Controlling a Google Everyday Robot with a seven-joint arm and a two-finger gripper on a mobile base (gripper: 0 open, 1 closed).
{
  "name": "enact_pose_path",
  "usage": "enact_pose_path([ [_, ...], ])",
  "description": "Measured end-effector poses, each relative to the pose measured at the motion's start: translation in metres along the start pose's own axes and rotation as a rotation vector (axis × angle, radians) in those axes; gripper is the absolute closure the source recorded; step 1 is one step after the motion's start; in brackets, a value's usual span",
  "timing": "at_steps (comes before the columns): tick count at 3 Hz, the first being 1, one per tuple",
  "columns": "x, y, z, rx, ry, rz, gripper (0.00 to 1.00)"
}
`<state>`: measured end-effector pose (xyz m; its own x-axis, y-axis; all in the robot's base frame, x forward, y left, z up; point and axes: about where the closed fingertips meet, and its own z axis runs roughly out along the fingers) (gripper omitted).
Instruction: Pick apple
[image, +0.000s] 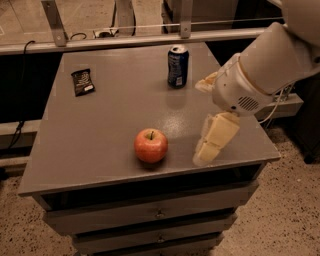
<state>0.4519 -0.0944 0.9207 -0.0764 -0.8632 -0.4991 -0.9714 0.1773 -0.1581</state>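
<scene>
Grey and matte, the desk (100, 135) is carrying three things, and the cream-coloured end effector (202, 120) is hanging over its right part, right of centre in the frame. It is standing wide open and gripping nothing: one finger (216, 139) is pointing down toward the desk's front edge, and the other (206, 84) is showing higher up, near the blue soda can (177, 66). Whether the lower fingertip is touching the desk is not possible to tell. The red-orange apple (151, 145) is sitting upright near the front edge, lower centre of the frame, left of the end effector and apart from it. Its short stem is pointing up; being round, it is showing no clear long axis. A black packet (82, 81) is lying flat at the upper left.
</scene>
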Motion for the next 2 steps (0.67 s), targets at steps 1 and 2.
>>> enact_pose_path([
  [1, -0.025, 0.012, 0.041, -0.053, -0.100, 0.013, 0.00],
  [2, -0.039, 0.021, 0.074, -0.062, -0.157, 0.022, 0.00],
])
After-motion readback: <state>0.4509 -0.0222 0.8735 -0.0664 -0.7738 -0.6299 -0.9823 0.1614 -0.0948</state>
